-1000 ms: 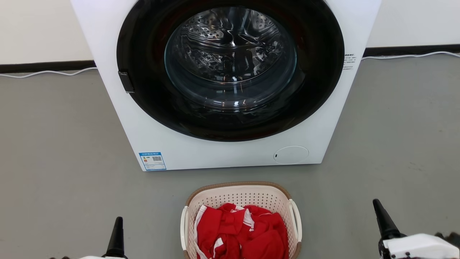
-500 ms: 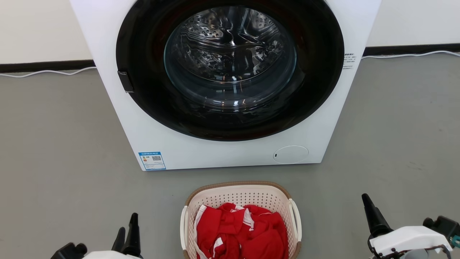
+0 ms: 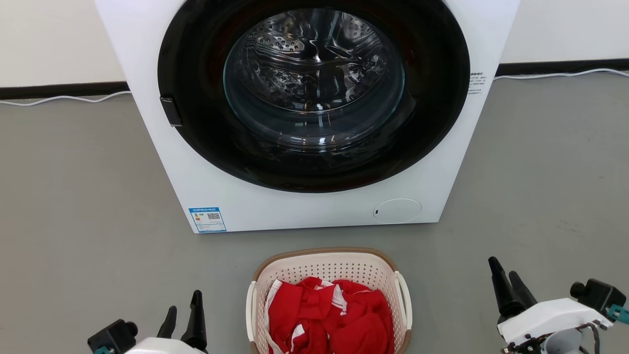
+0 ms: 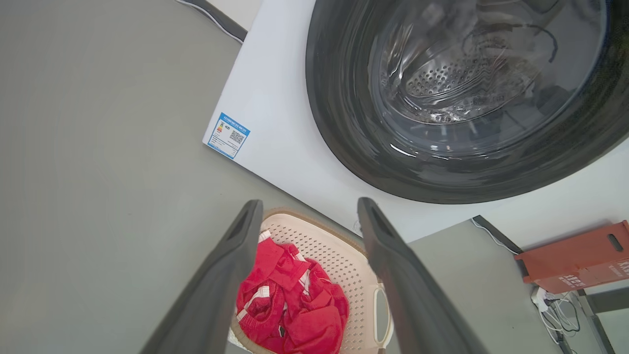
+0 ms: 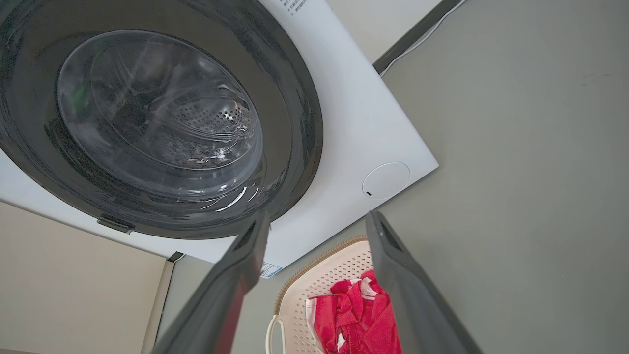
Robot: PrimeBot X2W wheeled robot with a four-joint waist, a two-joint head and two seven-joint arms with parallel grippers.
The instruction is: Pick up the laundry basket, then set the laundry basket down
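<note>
The cream laundry basket [image 3: 324, 263] with a brown rim stands on the grey floor before the washer, with red and white clothes [image 3: 329, 319] inside. White loop handles sit on its two sides. My left gripper [image 3: 184, 302] hovers open to the basket's left, apart from it. My right gripper [image 3: 503, 273] is open well to the right of the basket. In the left wrist view the basket [image 4: 339, 255] lies between the spread fingers of the left gripper [image 4: 307, 209]. The right wrist view shows the basket [image 5: 329, 275] below the open right gripper [image 5: 317, 221].
A white front-loading washer [image 3: 275, 206] with a dark round door, shut, stands just behind the basket. A white cable [image 3: 64, 100] runs along the wall's dark baseboard. An orange-red box [image 4: 575, 258] sits by the washer's side. Grey floor spreads on both sides.
Both arms have swung inward toward the basket and turned, so two fingers of each gripper now show. The basket and washer have stayed put.
</note>
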